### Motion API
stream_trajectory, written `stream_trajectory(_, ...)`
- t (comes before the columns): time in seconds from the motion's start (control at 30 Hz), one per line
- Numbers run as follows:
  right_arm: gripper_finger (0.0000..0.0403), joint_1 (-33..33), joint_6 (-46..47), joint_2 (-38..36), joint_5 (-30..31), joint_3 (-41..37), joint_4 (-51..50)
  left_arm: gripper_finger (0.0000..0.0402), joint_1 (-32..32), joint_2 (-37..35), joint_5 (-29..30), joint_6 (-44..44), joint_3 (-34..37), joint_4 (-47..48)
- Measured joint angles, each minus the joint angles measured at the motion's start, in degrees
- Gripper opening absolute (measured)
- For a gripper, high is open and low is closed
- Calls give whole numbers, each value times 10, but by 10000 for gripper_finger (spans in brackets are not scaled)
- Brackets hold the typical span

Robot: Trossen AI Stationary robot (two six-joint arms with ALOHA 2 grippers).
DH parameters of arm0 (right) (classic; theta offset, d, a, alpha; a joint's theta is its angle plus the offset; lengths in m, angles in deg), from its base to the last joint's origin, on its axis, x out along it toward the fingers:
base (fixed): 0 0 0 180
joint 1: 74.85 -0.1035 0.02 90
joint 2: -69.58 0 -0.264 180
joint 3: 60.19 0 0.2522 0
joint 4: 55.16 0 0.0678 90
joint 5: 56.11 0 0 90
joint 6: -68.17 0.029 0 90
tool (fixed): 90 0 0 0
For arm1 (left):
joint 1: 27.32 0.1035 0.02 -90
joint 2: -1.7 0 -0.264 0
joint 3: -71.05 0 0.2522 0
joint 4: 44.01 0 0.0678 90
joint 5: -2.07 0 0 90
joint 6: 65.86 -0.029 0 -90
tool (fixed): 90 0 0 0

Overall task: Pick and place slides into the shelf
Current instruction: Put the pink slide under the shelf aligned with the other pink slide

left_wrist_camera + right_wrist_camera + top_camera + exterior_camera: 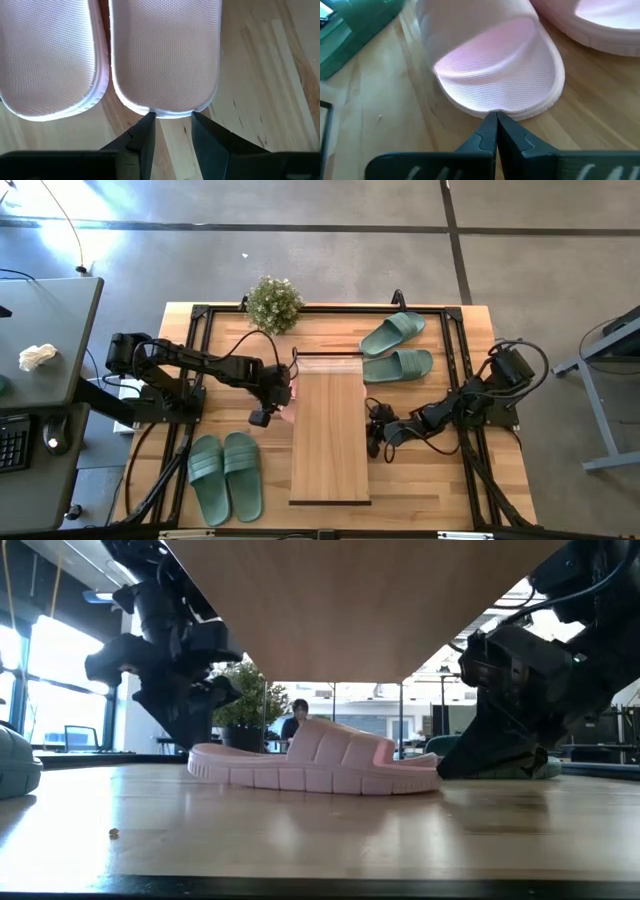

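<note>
The shelf (329, 435) lies along the middle of the bench (430, 480), its plank top seen from above. Under it sits the pink pair: from the low view one pink slide (320, 762) rests flat on the bench beneath the plank, and only a sliver of pink shows at the shelf's left edge from above.

The left end effector (270, 402) is down at that left edge. In its wrist view its fingers (142, 142) stand apart, their tips at the rounded heel rim of one pink slide (165, 55), with the second pink slide (47, 55) just beside it. They clamp that rim.

The right end effector (377, 432) is low at the shelf's right edge. Its wrist view shows the fingers (487, 137) pressed together, tips touching the rim of a pink slide (497, 80), holding nothing; part of the other pink slide (595, 22) shows beyond.

One green pair (225, 475) lies side by side left of the shelf, near the bench's front. The other green pair (397, 350) lies right of the shelf's far end. A small potted plant (273, 304) stands at the bench's far edge.
</note>
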Motion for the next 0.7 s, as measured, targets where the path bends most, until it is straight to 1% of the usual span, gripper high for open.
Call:
stream_trajectory(0.1,0,0,0,0,10,0,-9,110,0,0,-2,0,0,-3)
stream_trajectory(0.43,0,0,-5,0,88,0,-47,111,0,0,-12,2,0,-10)
stream_trajectory(0.6,0,0,-21,0,91,0,-54,111,0,0,-16,9,0,-11)
stream_trajectory(0.7,0,-5,-32,0,100,0,-66,111,-1,0,-28,9,-1,-12)
